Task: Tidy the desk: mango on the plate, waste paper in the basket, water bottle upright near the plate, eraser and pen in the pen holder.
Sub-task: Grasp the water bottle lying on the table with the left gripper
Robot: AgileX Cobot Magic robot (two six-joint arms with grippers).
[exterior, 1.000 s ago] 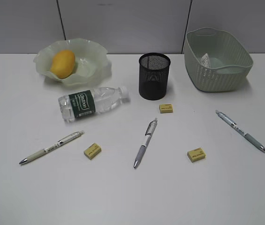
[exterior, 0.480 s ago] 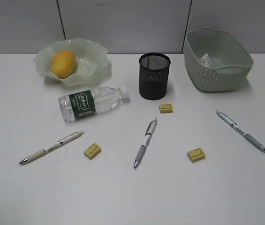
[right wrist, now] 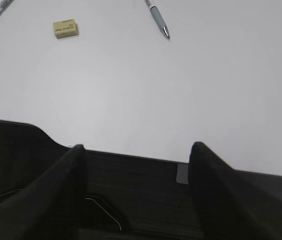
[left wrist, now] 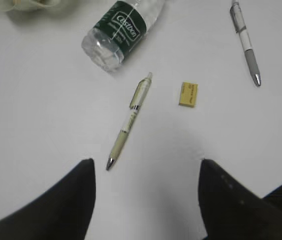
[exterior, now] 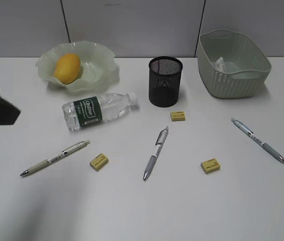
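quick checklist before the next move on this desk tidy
1. Mango on plate: ok.
2. Waste paper in basket: ok.
3. Water bottle upright: not ok, lying on its side.
4. Pens and erasers in pen holder: not ok, all on the desk.
5. Left claw open and empty: ok.
6. Right claw open and empty: ok.

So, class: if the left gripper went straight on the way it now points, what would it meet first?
Probably the pale green pen lying on the desk, between the open fingers of the left gripper; depth is uncertain.
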